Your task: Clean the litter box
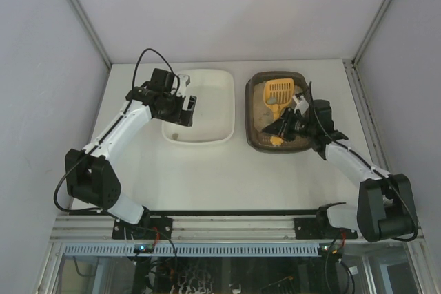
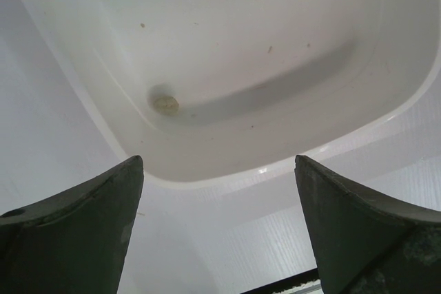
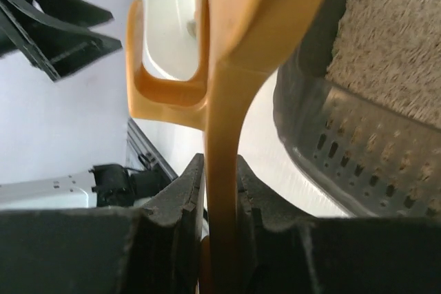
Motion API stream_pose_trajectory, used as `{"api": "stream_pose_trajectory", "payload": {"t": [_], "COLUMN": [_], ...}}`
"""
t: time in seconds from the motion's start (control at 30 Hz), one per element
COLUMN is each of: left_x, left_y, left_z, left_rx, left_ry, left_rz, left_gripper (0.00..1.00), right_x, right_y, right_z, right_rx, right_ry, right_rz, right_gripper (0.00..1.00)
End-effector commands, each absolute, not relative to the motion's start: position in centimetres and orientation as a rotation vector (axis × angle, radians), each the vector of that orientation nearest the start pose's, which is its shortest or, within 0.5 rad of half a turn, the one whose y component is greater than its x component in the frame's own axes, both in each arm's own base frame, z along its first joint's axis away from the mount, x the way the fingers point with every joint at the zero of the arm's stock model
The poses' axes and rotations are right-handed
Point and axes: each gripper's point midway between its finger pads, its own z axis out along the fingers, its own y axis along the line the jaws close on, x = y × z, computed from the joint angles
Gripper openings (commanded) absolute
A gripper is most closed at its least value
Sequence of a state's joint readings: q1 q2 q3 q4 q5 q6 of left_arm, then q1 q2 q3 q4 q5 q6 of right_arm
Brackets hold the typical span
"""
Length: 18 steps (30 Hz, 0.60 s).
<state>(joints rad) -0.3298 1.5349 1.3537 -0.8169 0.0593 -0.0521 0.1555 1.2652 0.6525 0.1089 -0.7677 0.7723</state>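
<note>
- Top external view: I am judging the scooping step to be in hand. The right gripper is clamping the handle of the yellow scoop. The scoop's slotted head is lying over the litter inside the litter box, the dark brown tray sitting on the right half of the table. The left gripper is hovering at the left rim of the white tub, which is sitting just beside the tray, on its left.
- Left wrist view: the left fingers are standing wide apart with nothing between them. I am looking down into the tub, where one small pale clump is lying near a corner among a few specks.
- Right wrist view: the jaws are pinching the scoop handle tightly. The tray's patterned wall and the beige litter are showing to the right, and the tub is showing beyond the handle's loop.
- Next move, as I am reading it: I am planning to carry the grey clump on the head across to the tub. After that comes tipping it there.
</note>
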Motion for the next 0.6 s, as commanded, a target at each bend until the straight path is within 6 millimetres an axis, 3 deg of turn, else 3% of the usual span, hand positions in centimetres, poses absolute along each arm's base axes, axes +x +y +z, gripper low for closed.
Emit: {"api": "stream_pose_trajectory", "payload": {"t": [0.0,0.07,0.17,0.23,0.37,0.5,0.57], "left_x": [33.6,33.3,33.8,33.2,32.2,31.8,31.9], "left_y": [-11.6,-10.9,-9.0,-7.8,-6.2,-5.2,-5.0], "left_z": [18.3,20.3,26.0,28.6,31.2,33.3,33.7], "left_rx": [0.479,0.494,0.440,0.438,0.427,0.397,0.377], "left_ry": [2.492,2.476,2.398,2.388,2.385,2.321,2.309], "left_rz": [-0.231,-0.366,-0.530,-0.552,-0.460,-0.370,-0.347], "left_gripper": [0.92,0.90,0.90,0.96,1.00,1.00,1.00], "right_x": [28.9,29.5,30.8,31.5,32.3,32.6,32.4], "right_y": [20.9,21.7,23.0,23.7,25.7,26.1,27.0], "right_z": [16.9,16.9,16.9,16.5,15.9,14.5,14.4], "right_rx": [-0.064,-0.121,-0.170,-0.218,-0.369,-0.562,-0.651], "right_ry": [2.293,2.343,2.403,2.456,2.547,2.597,2.565], "right_rz": [1.127,1.022,0.952,0.834,0.527,0.028,-0.127], "right_gripper": [0.00,0.00,0.00,0.00,0.00,0.00,0.00]}}
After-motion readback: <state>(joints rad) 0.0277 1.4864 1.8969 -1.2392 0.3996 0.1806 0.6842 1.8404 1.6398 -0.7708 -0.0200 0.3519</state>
